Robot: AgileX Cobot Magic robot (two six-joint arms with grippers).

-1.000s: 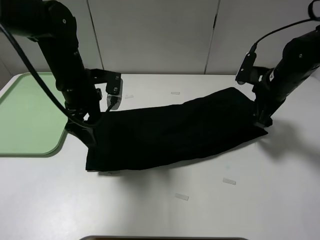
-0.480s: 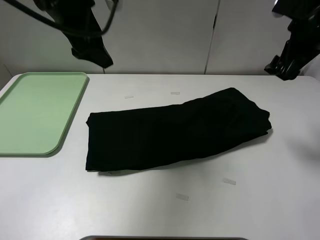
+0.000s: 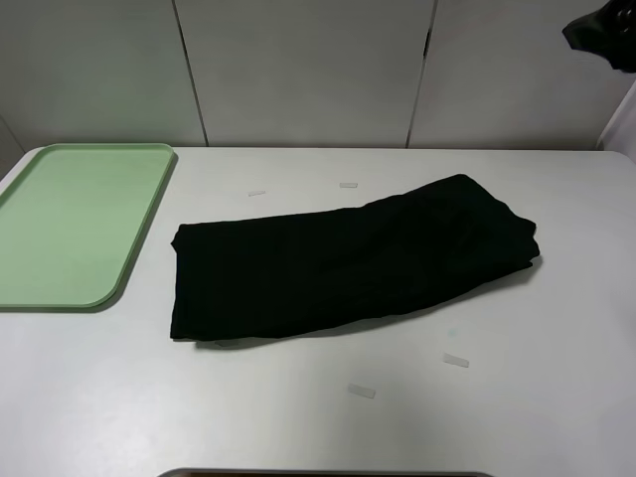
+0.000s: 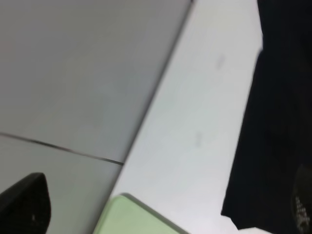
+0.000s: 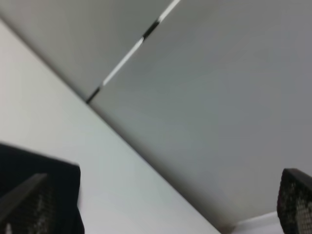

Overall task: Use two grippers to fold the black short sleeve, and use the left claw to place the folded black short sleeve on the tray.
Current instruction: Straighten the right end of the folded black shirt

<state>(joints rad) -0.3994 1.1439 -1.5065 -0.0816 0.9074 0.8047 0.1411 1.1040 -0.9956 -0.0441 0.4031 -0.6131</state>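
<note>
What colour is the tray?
The tray is plain pale mint green; the exterior high view shows it best.

Left tool (image 4: pixel 164 204) and right tool (image 5: pixel 158 202) hang high, jaws spread wide, empty; right arm (image 3: pixel 601 30) barely in frame

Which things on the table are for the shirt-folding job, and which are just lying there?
For the job:
- black short sleeve, lying folded on the table
- mint-green tray, at the left, apart from the shirt

Just lying about:
- small pale strips scattered on the table around the shirt
</note>
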